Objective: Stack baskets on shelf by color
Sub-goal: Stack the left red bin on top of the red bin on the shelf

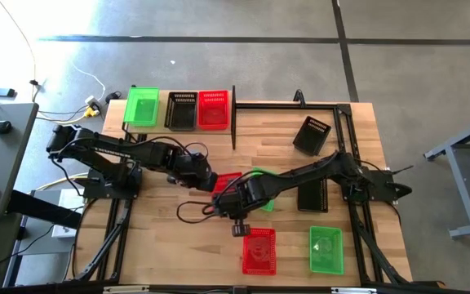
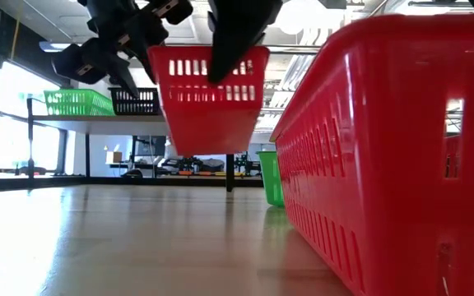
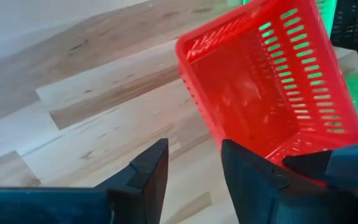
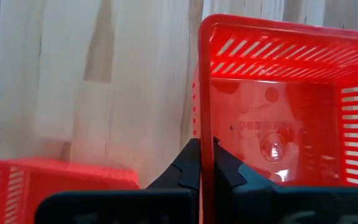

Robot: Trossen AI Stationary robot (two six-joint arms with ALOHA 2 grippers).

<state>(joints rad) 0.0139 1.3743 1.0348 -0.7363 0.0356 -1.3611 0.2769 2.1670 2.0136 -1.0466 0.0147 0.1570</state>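
Right wrist view is showing the right gripper (image 4: 199,163) pinching the rim of a red slotted plastic basket (image 4: 278,118), which is hanging clear above the wooden tabletop (image 2: 138,238) near its middle. I judge a handover is under way, so the right grip should be staying firm. The left gripper (image 3: 191,165) is standing parted just beside the basket, holding nothing, with both arms reaching inward and the light-wood shelf (image 1: 233,122) at the far left.
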